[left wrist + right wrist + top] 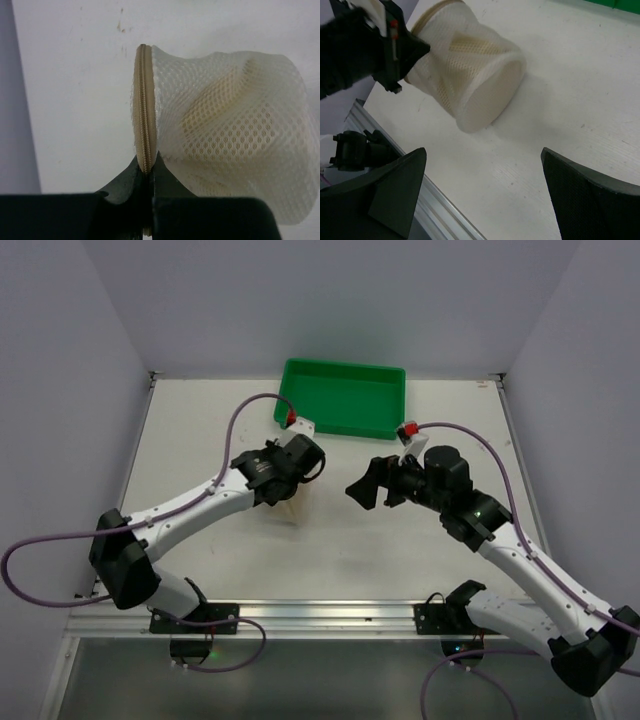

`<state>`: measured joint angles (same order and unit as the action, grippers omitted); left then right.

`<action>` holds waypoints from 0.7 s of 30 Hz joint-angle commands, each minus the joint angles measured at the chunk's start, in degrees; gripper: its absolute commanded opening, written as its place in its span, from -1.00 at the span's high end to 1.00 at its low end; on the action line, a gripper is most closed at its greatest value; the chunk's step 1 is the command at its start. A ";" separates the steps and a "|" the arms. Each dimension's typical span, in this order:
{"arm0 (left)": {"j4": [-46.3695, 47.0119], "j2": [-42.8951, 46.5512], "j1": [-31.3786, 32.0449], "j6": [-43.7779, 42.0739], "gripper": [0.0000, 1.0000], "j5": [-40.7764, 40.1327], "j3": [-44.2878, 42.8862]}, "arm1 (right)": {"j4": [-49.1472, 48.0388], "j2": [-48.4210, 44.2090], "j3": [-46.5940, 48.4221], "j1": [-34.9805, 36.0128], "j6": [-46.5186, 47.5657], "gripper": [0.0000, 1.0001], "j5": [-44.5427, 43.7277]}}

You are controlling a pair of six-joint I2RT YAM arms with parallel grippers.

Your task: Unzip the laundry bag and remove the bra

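Note:
The laundry bag (235, 145), a cream-white mesh pouch with a stiff round rim, is held up over the white table. My left gripper (147, 167) is shut on its beige zipper rim (144, 100). A pale yellowish shape (210, 120) shows through the mesh; I cannot tell whether it is the bra. The black zipper pull is hidden. In the top view the bag (293, 508) is mostly under the left gripper (285, 490). My right gripper (484, 152) is open and empty, to the right of the bag (470, 75) and apart from it; it also shows in the top view (368, 490).
A green rectangular tray (345, 395) stands at the back middle of the table. The aluminium rail (300, 615) runs along the table's near edge. Grey walls close in the left, right and back sides.

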<state>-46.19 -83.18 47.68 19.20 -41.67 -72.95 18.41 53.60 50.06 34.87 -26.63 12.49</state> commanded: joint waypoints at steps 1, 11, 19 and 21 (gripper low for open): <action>-13.72 -4.00 2.15 3.64 1.00 -18.34 -5.35 | -2.33 -2.36 -1.54 0.20 -1.40 -0.97 -2.82; -20.49 2.75 -2.57 0.40 1.00 -28.20 -5.54 | -2.24 -6.06 -4.89 0.11 -1.76 -0.97 -3.79; -17.80 -1.80 -2.08 -0.39 1.00 -26.89 -2.82 | -3.12 -5.97 -5.59 0.19 -1.84 -0.97 -3.61; -14.90 -6.19 1.18 0.65 1.00 -25.31 -2.99 | -3.47 -6.49 -6.20 0.20 -1.84 -0.97 -3.44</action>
<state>-65.12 -84.64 45.32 18.85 -66.81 -76.07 17.67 47.92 44.77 34.87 -27.92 9.74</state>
